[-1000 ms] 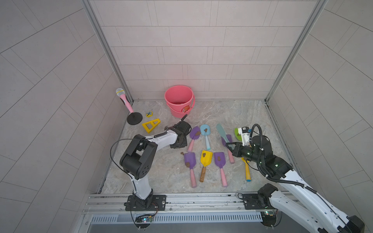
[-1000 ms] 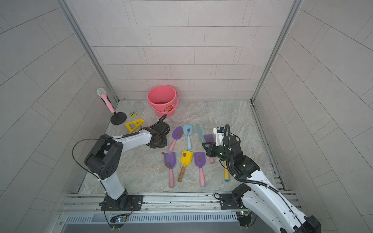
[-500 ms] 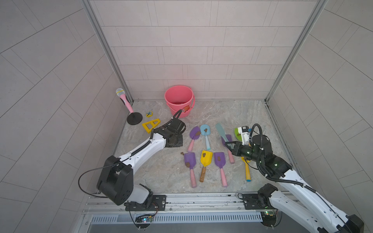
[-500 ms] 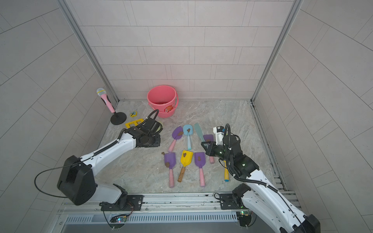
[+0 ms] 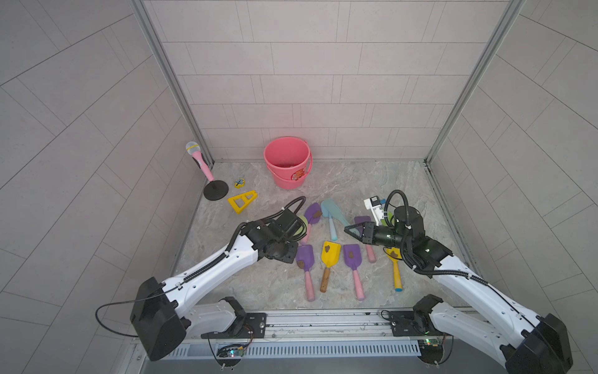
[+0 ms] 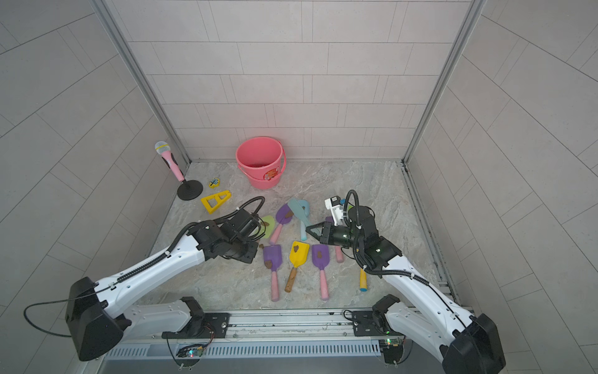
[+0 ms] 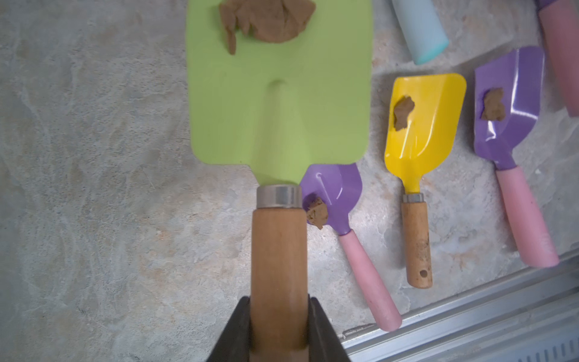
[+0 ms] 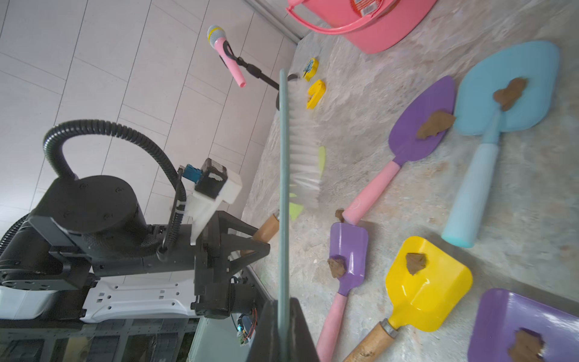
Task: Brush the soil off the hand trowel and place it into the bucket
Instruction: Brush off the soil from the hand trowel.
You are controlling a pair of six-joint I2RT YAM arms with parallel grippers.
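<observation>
Jaws on both our arms are clenched; we see the bucket [image 5: 281,180] by the back wall [image 5: 323,97], well apart; the left jaws grip the green trowel [image 7: 279,103] by its wooden handle; the right jaws grip the brush [image 8: 284,175]; 1 soil lump [image 7: 266,20] sits on the green blade.

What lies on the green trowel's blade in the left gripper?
One soil lump near the tip of the green trowel, partly out of frame; elsewhere bare. Its underside is hidden.

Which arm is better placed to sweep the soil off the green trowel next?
Right: the right gripper is shut on the brush, while the left gripper grips the green trowel, soil lump on its blade.
</observation>
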